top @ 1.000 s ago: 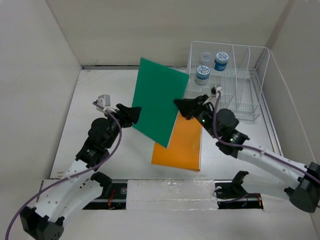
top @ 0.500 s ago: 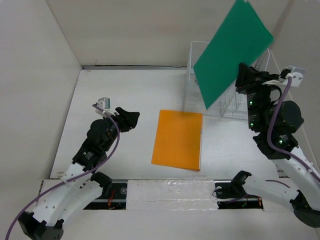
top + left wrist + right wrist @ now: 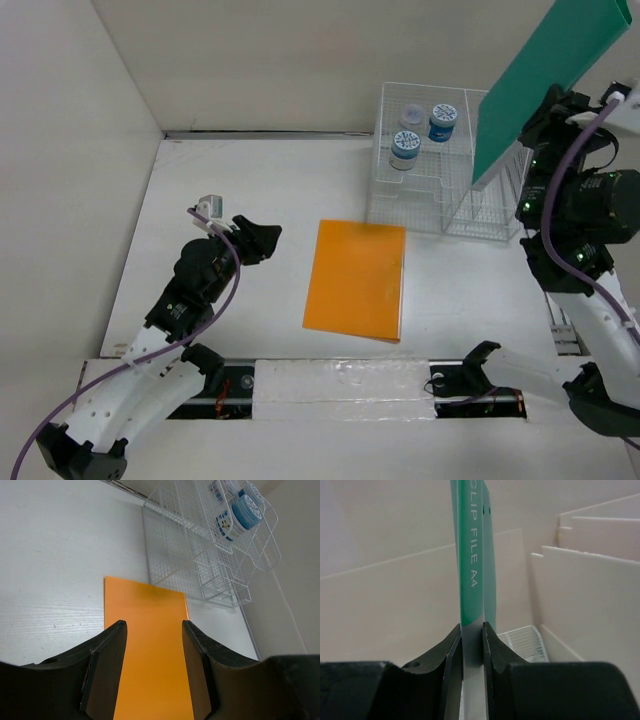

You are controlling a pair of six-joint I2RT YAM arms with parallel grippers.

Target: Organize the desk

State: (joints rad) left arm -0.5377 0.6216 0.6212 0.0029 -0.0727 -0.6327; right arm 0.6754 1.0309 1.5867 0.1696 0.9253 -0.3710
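Filing looks underway: the right pincer [image 3: 471, 632], clamped on the green clip file [image 3: 530, 75] high by the wire rack [image 3: 450, 200], must lower it into a slot; the left pincer [image 3: 154, 626] gapes empty.

place: lab test cell | cue: plain white walls [image 3: 300, 60] enclosing desk [image 3: 240, 180]

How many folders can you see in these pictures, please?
2. The green folder is held aloft in the right gripper, near the wire rack; the orange folder lies flat on the desk. None seems hidden.
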